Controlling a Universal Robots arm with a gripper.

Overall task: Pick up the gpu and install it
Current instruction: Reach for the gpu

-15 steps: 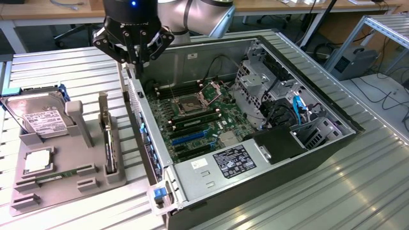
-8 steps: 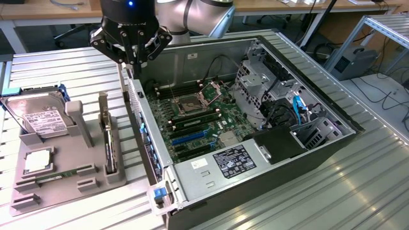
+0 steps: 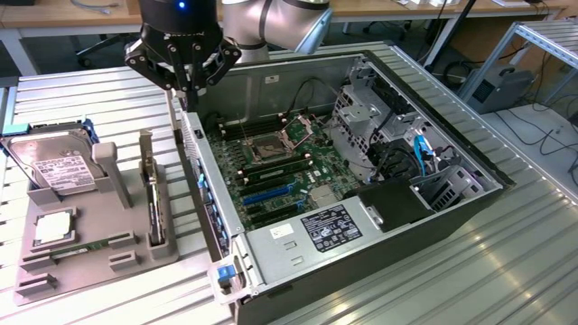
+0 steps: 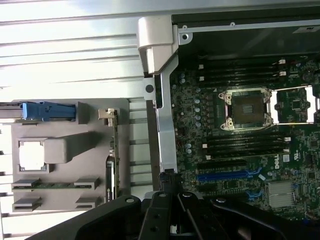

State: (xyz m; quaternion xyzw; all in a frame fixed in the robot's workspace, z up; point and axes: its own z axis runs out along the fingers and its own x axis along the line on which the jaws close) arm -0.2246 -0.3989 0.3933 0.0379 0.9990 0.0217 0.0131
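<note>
While the gpu (image 3: pixel 153 206) stands on edge in its slot of the gray holder (image 3: pixel 86 274) at the exterior view's left, no step of the task is complete: both pick-up and installation are left to do. The holder also carries a hard drive (image 3: pixel 56 170), a processor chip (image 3: pixel 53 227) and a memory stick (image 3: pixel 86 247). The claw (image 3: pixel 187 89) is closed and empty, above the holder-side wall of the open computer case (image 3: pixel 407 250). Inside the case, the blue expansion slots (image 3: pixel 271 195) on the motherboard (image 3: pixel 280 169) are unoccupied.
</note>
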